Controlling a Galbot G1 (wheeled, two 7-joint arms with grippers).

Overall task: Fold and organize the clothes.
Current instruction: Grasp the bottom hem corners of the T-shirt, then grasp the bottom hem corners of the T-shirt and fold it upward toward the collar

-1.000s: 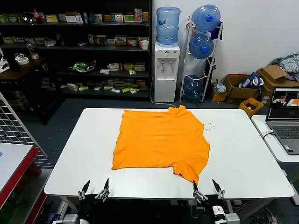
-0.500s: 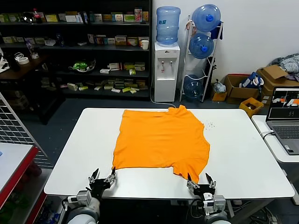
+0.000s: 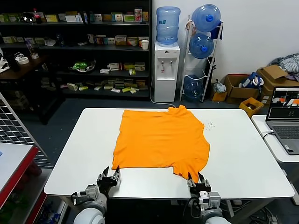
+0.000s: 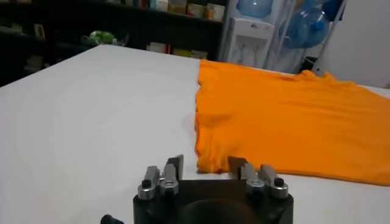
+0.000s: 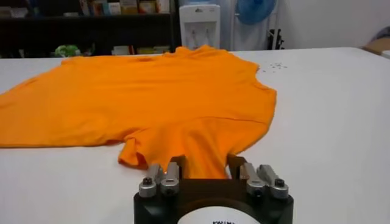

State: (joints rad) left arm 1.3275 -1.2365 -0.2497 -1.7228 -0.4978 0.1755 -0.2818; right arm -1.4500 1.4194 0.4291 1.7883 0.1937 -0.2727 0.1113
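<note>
On the white tabletop (image 3: 243,154), towards its far edge and roughly midway between the side edges, the orange T-shirt (image 3: 161,140) is spread flat, its collar end to the right and its hem turned to the left. One sleeve is seen projecting towards the near right part of the tabletop.

The left gripper (image 3: 109,178) is placed at the near edge, at the shirt's near left corner. In the left wrist view its fingers (image 4: 175,165) are seen apart, with the hem corner of the T-shirt (image 4: 292,122) lying between them; whether the cloth is actually pinched cannot be told.

The right gripper (image 3: 196,181) is set at the near edge under the tip of the projecting sleeve. In the right wrist view the fingers (image 5: 178,165) are shown on either side of the sleeve of the T-shirt (image 5: 152,100), and the fabric lies between them, not yet gripped, and is partly hidden by the gripper body.

A laptop (image 3: 284,119) is stood on a side table beyond the right edge.
</note>
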